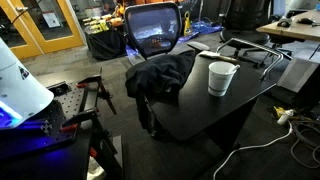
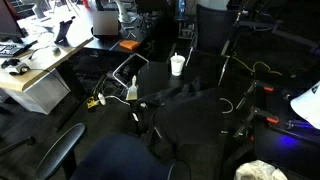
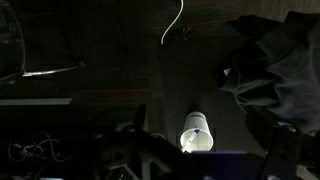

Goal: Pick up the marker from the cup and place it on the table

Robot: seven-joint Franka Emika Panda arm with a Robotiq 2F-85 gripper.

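Cup (image 1: pixel 222 77) nr table (image 1: pixel 200 115) edge; dark cloth (image 1: pixel 160 75) near, bare top between.

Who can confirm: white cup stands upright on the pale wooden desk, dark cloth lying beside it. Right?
Not quite. The cup stands upright on the black table, not on the pale wooden desk, which is off to one side. An exterior view shows this. The dark cloth does lie beside the cup.
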